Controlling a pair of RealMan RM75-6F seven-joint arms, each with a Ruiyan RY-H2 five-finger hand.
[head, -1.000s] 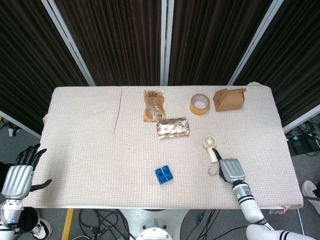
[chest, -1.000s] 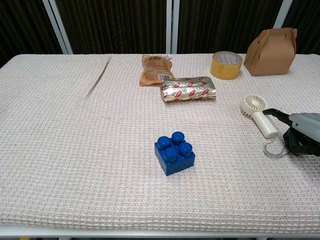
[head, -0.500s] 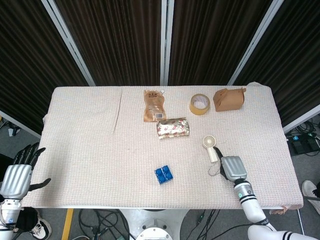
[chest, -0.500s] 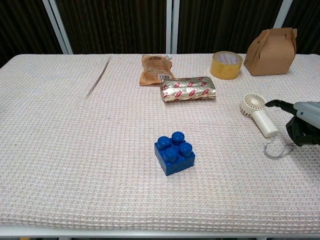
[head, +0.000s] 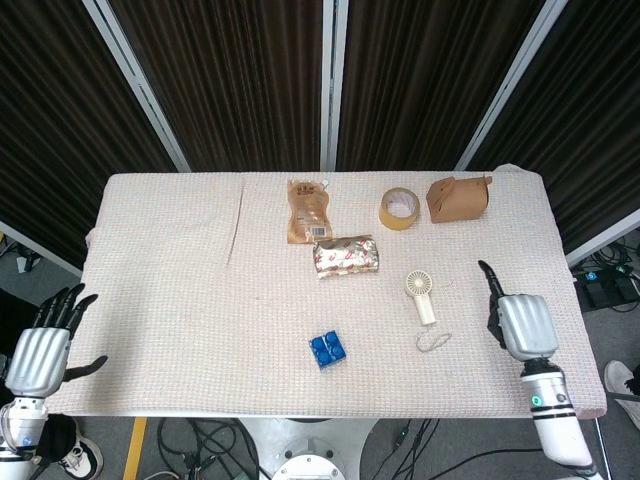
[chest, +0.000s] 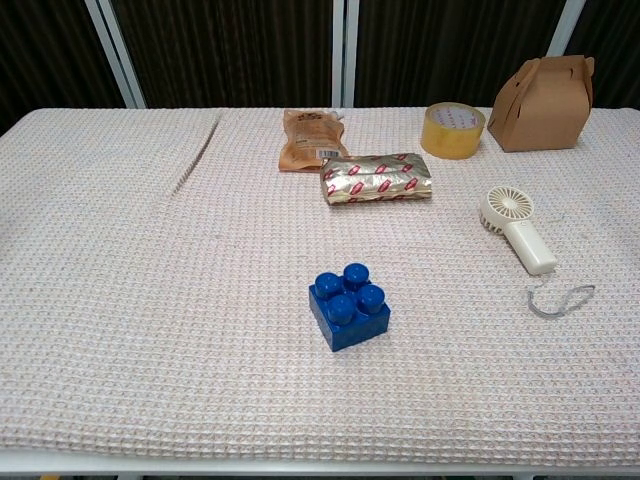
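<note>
Item: small handheld fan (head: 420, 294), cream white, round grille head with a short straight handle and a thin loop strap (head: 434, 342) trailing from the handle end.

Location: lies flat on the desk (head: 160, 260), right of centre, head pointing toward the far edge, handle toward the near edge. In the chest view the fan (chest: 517, 228) shows unobstructed, the strap (chest: 560, 299) lying loose on the cloth just below it.

Handling, as judged: light, rigid plastic shell; smooth and likely a little slippery; the grille and blades the fragile part. Best taken around the handle, across its width, not by the head. The strap is limp and gives no firm hold.

Right hand (head: 521, 322): nearest to the fan, to its right and slightly nearer the desk's front edge, apart from it and touching nothing. Holds nothing; one finger points forward, the others sit under the palm, so their spread cannot be told. Absent from the chest view.

Left hand (head: 42, 344): off the desk's left front corner, well apart from everything, fingers spread, empty.

Also on the desk: blue toy brick (head: 328, 349), foil packet (head: 345, 256), brown pouch (head: 307, 211), roll of tape (head: 399, 208), cardboard box (head: 458, 198).
</note>
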